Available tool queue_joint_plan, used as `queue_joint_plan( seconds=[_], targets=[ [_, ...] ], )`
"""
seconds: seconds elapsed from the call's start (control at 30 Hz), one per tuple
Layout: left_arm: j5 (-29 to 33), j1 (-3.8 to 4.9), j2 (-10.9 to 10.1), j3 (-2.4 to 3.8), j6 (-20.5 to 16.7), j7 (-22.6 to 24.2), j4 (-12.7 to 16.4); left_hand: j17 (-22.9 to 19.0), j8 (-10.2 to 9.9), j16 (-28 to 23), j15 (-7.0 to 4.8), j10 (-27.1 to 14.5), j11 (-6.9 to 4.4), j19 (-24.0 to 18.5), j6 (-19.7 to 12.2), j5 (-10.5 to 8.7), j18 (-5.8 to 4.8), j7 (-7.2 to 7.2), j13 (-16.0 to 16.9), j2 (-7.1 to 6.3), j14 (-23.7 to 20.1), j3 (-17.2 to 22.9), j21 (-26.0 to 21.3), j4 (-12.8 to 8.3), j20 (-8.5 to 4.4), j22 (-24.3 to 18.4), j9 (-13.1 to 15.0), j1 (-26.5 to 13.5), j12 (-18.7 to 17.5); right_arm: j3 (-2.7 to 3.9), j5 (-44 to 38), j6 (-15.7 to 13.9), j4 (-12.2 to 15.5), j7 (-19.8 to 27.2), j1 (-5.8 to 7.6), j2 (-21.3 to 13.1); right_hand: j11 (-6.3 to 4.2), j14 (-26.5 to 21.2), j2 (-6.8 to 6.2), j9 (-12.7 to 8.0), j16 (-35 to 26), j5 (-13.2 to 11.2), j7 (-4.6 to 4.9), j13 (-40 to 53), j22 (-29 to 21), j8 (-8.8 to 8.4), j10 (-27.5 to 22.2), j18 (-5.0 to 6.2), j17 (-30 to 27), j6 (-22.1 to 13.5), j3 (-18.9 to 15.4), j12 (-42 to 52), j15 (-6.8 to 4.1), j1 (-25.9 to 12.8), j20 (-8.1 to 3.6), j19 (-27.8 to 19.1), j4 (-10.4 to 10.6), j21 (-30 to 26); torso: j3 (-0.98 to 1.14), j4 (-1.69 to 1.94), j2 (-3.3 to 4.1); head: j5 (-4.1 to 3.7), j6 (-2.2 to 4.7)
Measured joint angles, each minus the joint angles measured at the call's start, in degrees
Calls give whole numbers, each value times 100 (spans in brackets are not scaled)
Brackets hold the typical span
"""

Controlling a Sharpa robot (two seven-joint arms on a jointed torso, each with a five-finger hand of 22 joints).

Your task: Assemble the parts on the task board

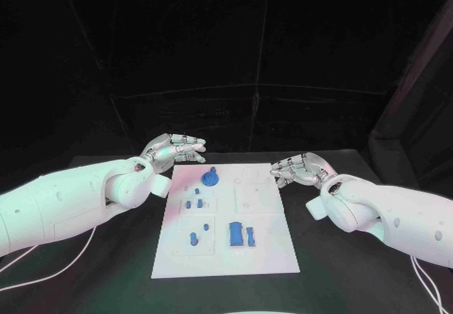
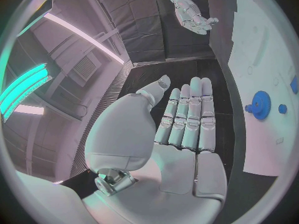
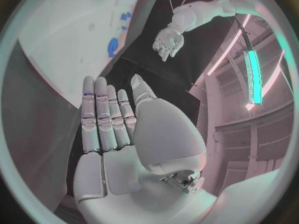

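My left hand [image 1: 175, 150] hovers just off the far left corner of the task board [image 1: 226, 261], palm bare, fingers [image 2: 187, 117] laid out straight side by side, holding nothing. My right hand [image 1: 300, 170] hangs at the board's far right edge, fingers [image 3: 106, 117] likewise stretched flat and empty.

The board is a white rectangular plate in the middle of the black worktop [image 1: 113, 275], its long axis running from near me to far. On its far left part stands a blue gear [image 1: 211, 177], round and toothed, with a small blue piece at its far edge; from my left wrist I see it as a toothed disc [image 2: 260, 105] beside a smaller round blue piece [image 2: 282, 108]. Nearer me sit small blue pegs [image 1: 194, 204], too tiny to tell their shape. Nearer still, a blue block [image 1: 235, 234] lies lengthwise along the board's long axis, a slimmer blue bar [image 1: 251, 236] just beside it on the right, pointing the same way.
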Motion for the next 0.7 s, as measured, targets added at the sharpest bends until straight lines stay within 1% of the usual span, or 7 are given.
queue_joint_plan(
  seconds=[0.13,0.27,0.4,0.5,0.57,0.63,0.7],
  targets=[
    [175,-39,177,-11,-57,82,-308,-434,-150,-968,145,80,80,-385,0,0,1,0,2,0,-15,-140,-649,94,244,-552,0,0,-416,111,520,219,-676,492,41,402,117,-60,3,-457,-871,-80,-49,-950,-670,0,111,0,-886,-49,-72,-355,161,-3,278,17,-199,-927,-4,-3,-70,-5,166],
    [333,-113,414,-18,-147,169,-629,-648,-255,-1445,279,-4,163,-605,-62,0,2,-62,-1,0,-150,-252,-956,140,382,-819,-8,0,-670,155,819,437,-1227,816,42,753,132,-9,124,-768,-1260,-122,-50,-1488,-1035,0,95,-1,-1366,-49,-156,-400,212,-124,328,67,-346,-1423,8,5,-138,-4,302],
    [435,-140,549,-18,-238,237,-806,-759,-306,-1693,320,-76,186,-681,-143,-5,1,-69,-14,64,-170,-365,-1078,155,404,-984,-24,-48,-818,172,938,560,-1513,964,44,960,171,-6,183,-943,-1325,-130,-50,-1753,-1232,-11,46,-1,-1608,-99,-185,-419,236,-240,372,85,-442,-1678,22,26,-176,11,403],
    [432,-147,518,-16,-243,226,-765,-837,-447,-1872,221,-701,84,-1160,-744,-116,-4,-173,-136,224,-748,-582,-1154,231,245,-1193,-151,-843,-932,170,937,555,-1432,958,36,913,67,-662,71,-1087,-1461,-255,-138,-1902,-1418,-154,-608,0,-1785,-695,13,-560,154,-1145,215,-529,-393,-1822,21,30,-176,11,389],
    [427,-170,508,4,-263,220,-717,-902,-555,-1970,165,-1062,23,-1436,-1088,-157,-122,-230,-191,288,-1078,-695,-1198,269,150,-1309,-211,-1297,-994,170,941,529,-1375,956,17,859,13,-994,24,-1186,-1511,-308,-188,-1996,-1487,-203,-936,-15,-1868,-995,98,-617,112,-1587,134,-838,-367,-1916,26,47,-176,-5,388],
    [420,-203,499,40,-311,218,-623,-1042,-658,-2084,102,-1477,-47,-1757,-1485,-180,-129,-308,-243,345,-1459,-828,-1302,304,36,-1442,-265,-1819,-1063,172,973,472,-1242,956,-10,793,-63,-1461,-27,-1299,-1569,-389,-262,-2107,-1563,-260,-1399,-142,-1962,-1415,176,-672,50,-2208,20,-1273,-320,-2029,36,83,-177,-30,391],
    [412,-248,481,91,-399,219,-488,-1143,-720,-2176,51,-1815,-105,-2018,-1810,-218,-217,-368,-274,383,-1769,-940,-1420,321,-53,-1551,-298,-2245,-1122,184,1031,377,-1029,972,-43,723,-118,-1811,-58,-1365,-1589,-445,-315,-2171,-1606,-278,-1748,-148,-2016,-1732,237,-687,-17,-2675,-66,-1600,-305,-2093,53,146,-182,-68,401]
  ],
)
